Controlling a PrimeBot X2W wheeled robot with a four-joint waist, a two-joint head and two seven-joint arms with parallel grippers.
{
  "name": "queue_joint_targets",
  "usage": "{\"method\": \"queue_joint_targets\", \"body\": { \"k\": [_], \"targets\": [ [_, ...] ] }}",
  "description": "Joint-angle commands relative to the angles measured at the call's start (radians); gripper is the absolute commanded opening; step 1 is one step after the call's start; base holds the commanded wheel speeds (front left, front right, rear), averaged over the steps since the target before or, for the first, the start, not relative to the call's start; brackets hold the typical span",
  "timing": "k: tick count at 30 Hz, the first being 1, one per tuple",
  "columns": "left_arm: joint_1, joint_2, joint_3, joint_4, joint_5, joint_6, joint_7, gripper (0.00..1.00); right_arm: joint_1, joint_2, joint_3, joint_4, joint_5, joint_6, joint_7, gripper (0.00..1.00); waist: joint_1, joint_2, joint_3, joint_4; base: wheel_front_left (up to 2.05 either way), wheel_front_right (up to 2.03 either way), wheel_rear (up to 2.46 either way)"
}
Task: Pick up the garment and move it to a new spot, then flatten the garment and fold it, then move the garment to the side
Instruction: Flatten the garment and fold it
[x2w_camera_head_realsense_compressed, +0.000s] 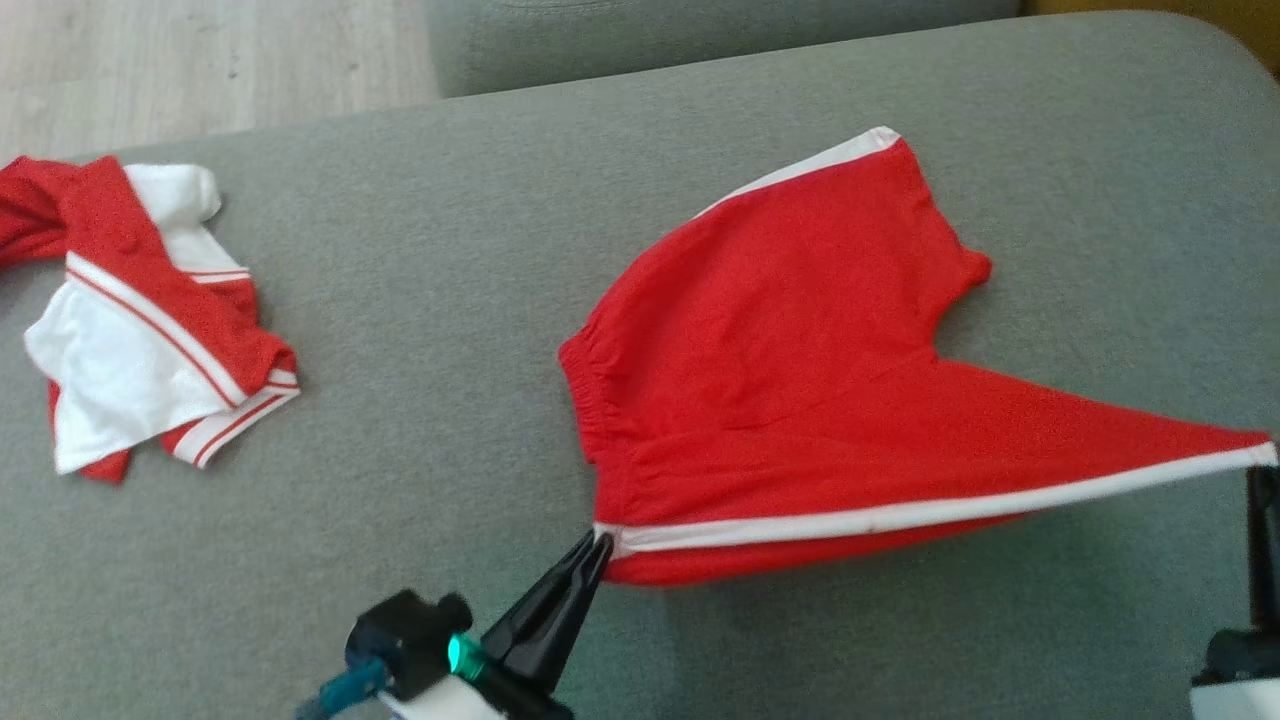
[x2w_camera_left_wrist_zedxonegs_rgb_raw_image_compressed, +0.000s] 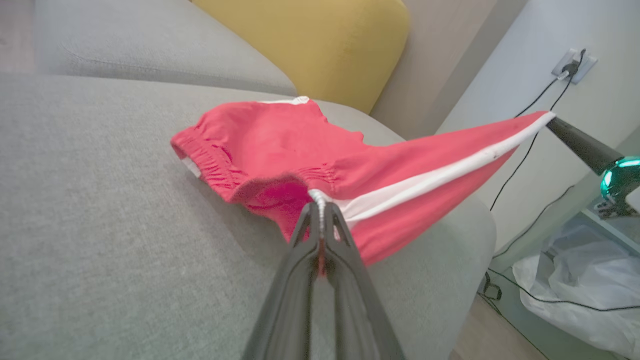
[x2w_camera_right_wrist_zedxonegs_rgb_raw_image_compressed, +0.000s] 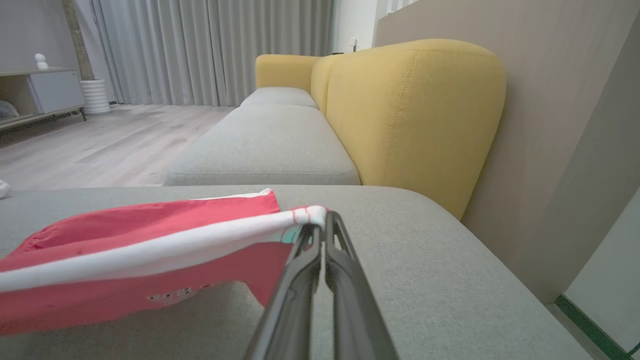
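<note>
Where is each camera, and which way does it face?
Head view: head, facing down at red white-striped fabric shorts on grey sofa cushion; left gripper, right gripper show.
Left wrist view: left wrist, along its fingers, over the shorts.
Right wrist view: right wrist, along its fingers, towards yellow backrests.
All three share the shorts.

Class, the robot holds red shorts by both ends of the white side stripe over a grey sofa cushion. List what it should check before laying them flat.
1. Left gripper shut on the red shorts at the waistband: ok.
2. Right gripper shut on the leg hem: ok.
3. White stripe taut between them: ok.
4. Shorts flat on the grey cushion: not ok, near edge lifted.
5. Red-and-white shirt apart from the shorts: ok.
6. Underside free of folds: cannot tell.
</note>
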Motion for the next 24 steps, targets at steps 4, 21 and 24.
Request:
{"method": "queue_joint_targets", "body": {
  "k": [4, 21, 24],
  "targets": [
    [-0.132, -0.036, 0.057, -0.041, -0.019, -0.003, 0.029, 0.0, -0.116, -0.036, 0.002, -0.009, -0.009, -0.001, 0.058, 0.0, 0.0002, 0.0, 0.029, 0.037, 0.0, 0.0, 0.0],
    [-0.568, -0.198, 0.132, 0.26, -0.037, -0.013, 0.099, 0.0, -0.792, -0.194, 0.194, 0.472, 0.008, -0.001, 0.18, 0.0, 0.0002, 0.0, 0.27, 0.094, 0.0, 0.0, 0.0],
    [-0.602, -0.2, 0.137, 0.301, -0.022, -0.007, 0.086, 0.0, -0.874, -0.187, 0.226, 0.573, 0.008, -0.001, 0.168, 0.0, 0.0002, 0.0, 0.296, 0.1, 0.0, 0.0, 0.0]
  ]
}}
